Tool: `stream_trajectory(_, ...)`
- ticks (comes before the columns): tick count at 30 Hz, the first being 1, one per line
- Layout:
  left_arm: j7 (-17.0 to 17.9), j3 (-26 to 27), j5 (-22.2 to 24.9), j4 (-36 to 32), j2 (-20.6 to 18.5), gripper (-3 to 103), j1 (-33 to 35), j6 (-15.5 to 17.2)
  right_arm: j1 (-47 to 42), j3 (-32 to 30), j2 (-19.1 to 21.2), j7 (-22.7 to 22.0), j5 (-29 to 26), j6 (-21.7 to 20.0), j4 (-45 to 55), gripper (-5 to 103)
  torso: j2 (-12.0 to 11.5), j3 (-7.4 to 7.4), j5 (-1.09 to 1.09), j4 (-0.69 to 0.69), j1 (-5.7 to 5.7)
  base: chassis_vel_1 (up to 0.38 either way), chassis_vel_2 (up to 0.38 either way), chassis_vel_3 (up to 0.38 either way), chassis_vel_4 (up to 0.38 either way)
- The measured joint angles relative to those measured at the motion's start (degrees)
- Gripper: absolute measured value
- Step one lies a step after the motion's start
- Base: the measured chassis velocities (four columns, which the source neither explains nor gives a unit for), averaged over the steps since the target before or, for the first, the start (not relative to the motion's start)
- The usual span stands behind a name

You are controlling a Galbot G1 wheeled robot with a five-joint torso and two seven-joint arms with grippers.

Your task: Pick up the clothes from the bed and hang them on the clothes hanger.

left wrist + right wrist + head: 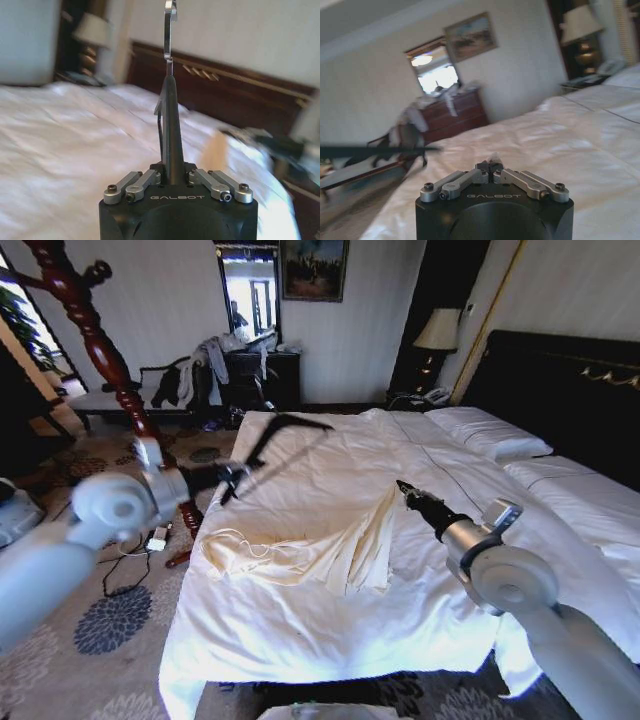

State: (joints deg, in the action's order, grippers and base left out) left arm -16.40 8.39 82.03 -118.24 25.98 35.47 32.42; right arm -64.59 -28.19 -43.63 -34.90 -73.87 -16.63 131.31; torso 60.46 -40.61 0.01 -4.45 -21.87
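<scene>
So the bed [330, 630] takes up most of the head view, white duvet all over, dark headboard [570, 390] off to the right. The cream shirt [310, 545] is lying crumpled on the duvet about mid-bed, closer to the near edge, its right edge held up by the right gripper. Tall reddish wooden pole [95, 335] stands by the bed's left side. Left gripper [228, 480] hangs over the left edge of the bed with its fingers clamped tight on one end of the black hanger [285, 430]; the hanger sticks up and away over the duvet, silver hook [170, 25] at the far end. Right gripper [408, 490] hovers just right of the shirt, fingers pinched together, the shirt's edge in them.
</scene>
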Motion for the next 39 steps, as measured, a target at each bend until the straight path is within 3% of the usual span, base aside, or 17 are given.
stream_trajectory(1, 0.00, 0.00, 0.00, 0.00, 0.00, 18, 0.00, 0.00, 0.00, 0.00, 0.00, 0.00, 0.00, 0.00, 0.00, 0, 0.00, 0.00, 0.00, 0.00, 0.00, 0.000, 0.000, 0.000, 0.000)
stream_trajectory(5, -5.34, -0.56, -1.66, -2.28, 0.23, 18, 2.36, 2.45, 0.32, -0.99, -0.26, -1.66, -0.34, 0.11, -0.88, 0, 0.00, 0.00, 0.00, -0.02, 0.00, 0.000, 0.000, 0.000, 0.000)
stream_trajectory(21, -6.58, 0.08, -7.66, -5.59, 1.05, 18, 10.49, 3.23, 1.54, -2.60, -0.03, 0.27, -0.26, 1.16, -0.95, 0, 0.00, 0.00, -0.01, -0.01, 0.00, 0.000, 0.000, 0.000, 0.000)
stream_trajectory(33, -6.38, -1.44, -10.98, -3.35, 4.74, 18, 11.71, 2.95, 1.92, -2.17, -0.24, 17.18, 0.28, 13.43, 0.21, 0, 0.00, 0.00, -0.01, -0.01, -0.01, 0.000, 0.000, 0.000, 0.000)
stream_trajectory(35, -6.22, -1.75, -11.60, -2.46, 6.58, 18, 11.24, 2.88, 1.94, -1.62, -0.74, 21.44, 0.55, 17.18, 0.30, 0, 0.00, 0.00, -0.02, -0.01, -0.01, 0.000, 0.000, 0.000, 0.000)
stream_trajectory(39, -6.02, -1.71, -12.67, -1.18, 8.99, 18, 11.04, 2.83, 1.57, -1.12, -1.17, 25.45, 0.56, 20.64, 0.37, 0, -0.01, 0.00, -0.01, -0.01, -0.01, 0.000, 0.000, 0.000, 0.000)
